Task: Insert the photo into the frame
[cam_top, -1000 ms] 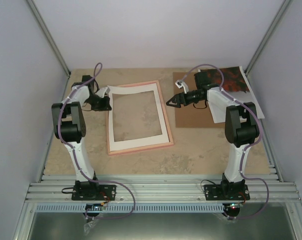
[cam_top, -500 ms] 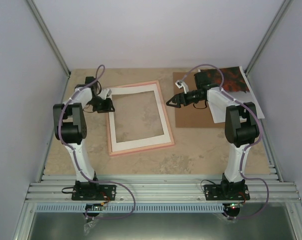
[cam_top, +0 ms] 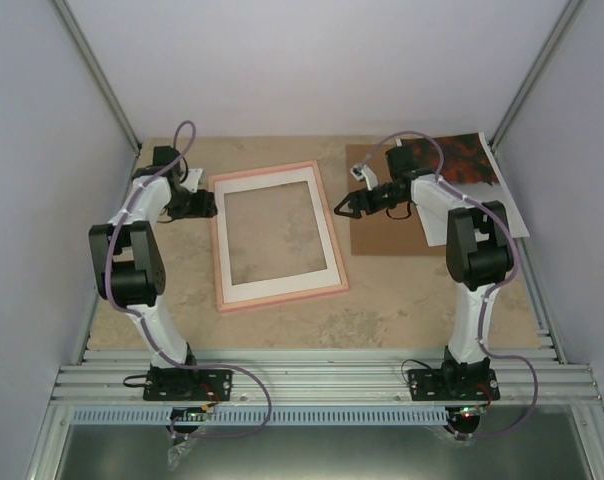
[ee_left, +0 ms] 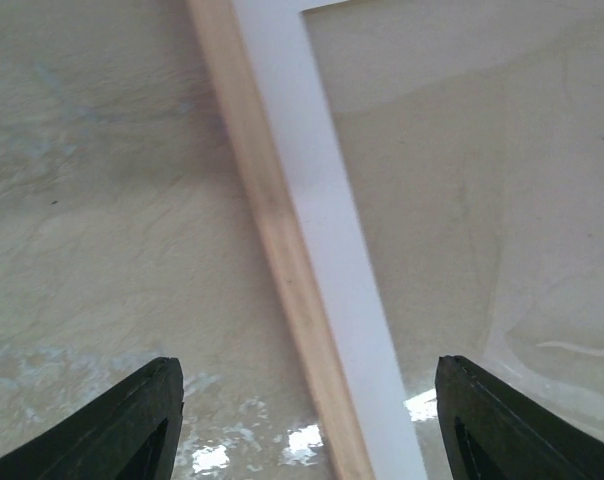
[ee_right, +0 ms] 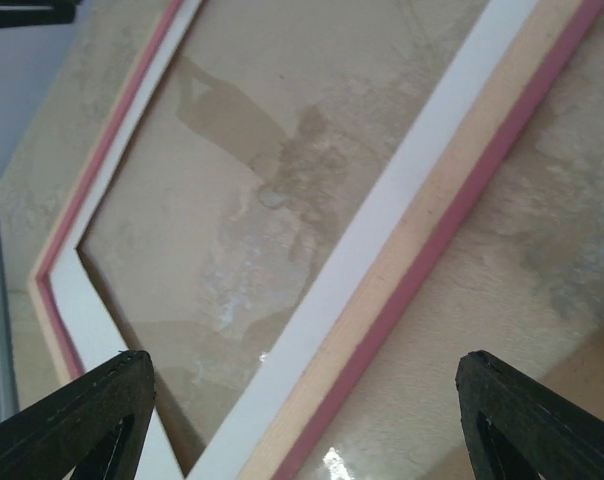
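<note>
The pink frame (cam_top: 222, 270) lies flat on the table's middle with a white mat inside its border. In the left wrist view its left rail (ee_left: 282, 260) runs between my left gripper's fingertips (ee_left: 147, 420). My left gripper (cam_top: 208, 205) hovers open over that left rail and holds nothing. At the frame's right rail (ee_right: 462, 190), my right gripper (cam_top: 339, 208) hangs open above it, also holding nothing. The photo (cam_top: 477, 160), dark red-orange with a white border, lies at the back right, partly hidden by the right arm.
A brown cardboard board (cam_top: 382, 235) lies right of the frame, under the photo and the right arm. Pale walls with metal posts close in both sides. Bare stone-patterned tabletop (cam_top: 282, 330) stretches in front of the frame.
My left gripper has opened and let go of the frame's left edge, then drawn back a little to the left. The frame has settled flat. The right gripper has barely moved.
</note>
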You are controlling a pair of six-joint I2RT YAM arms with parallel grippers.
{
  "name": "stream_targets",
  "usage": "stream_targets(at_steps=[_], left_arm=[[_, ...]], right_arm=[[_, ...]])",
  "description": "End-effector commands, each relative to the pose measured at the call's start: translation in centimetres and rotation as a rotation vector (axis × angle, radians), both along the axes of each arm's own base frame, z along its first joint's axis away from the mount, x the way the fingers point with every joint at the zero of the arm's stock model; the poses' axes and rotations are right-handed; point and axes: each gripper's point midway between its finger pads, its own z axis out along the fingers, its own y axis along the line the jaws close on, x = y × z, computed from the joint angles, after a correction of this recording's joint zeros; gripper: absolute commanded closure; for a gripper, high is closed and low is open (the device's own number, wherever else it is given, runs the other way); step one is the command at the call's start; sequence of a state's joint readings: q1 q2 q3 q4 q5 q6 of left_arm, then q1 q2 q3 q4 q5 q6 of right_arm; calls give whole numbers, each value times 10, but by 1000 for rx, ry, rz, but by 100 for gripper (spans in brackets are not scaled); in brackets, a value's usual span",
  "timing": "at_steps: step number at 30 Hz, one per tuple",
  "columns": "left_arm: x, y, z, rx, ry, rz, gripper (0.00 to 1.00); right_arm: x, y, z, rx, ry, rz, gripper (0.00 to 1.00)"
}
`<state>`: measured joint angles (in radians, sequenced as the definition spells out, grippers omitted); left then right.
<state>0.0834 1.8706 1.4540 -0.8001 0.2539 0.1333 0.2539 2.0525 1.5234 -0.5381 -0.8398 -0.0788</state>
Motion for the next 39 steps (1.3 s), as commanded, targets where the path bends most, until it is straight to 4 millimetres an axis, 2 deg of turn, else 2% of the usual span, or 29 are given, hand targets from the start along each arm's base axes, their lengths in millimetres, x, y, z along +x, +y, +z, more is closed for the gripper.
stream_targets(at_steps=[1,7,14,17,22,25,27,29,34,39], left_arm=[[4,14,-15,-27,6,58,29],[15,-2,-30,-147,0,33,28],[24,-12,-49,-215,29,11,27],[19,-22,-56,-268,55,0,28],[11,-44,-58,-300,60,-43,29],[14,-42,-53,-278,35,-31,29],[19,-33,-44,-240,-4,-9,29],[25,-26,-31,-206,-47,10,28],[31,-17,-5,-157,-129,38,26],[31,-16,-1,-152,-142,56,26]], right_arm=[[3,1,-31,-61,26,5,17],[-5,21,-55,-4,127,39,16],[-29,43,-76,24,221,106,17],[-42,40,-81,19,248,122,17],[-66,32,-76,6,257,146,18],[-73,25,-67,-15,233,152,18],[-65,13,-57,-59,177,127,20],[-48,-8,-42,-117,88,65,21],[6,-87,-4,-385,-207,-201,22],[58,-154,8,-750,-439,-420,23]])
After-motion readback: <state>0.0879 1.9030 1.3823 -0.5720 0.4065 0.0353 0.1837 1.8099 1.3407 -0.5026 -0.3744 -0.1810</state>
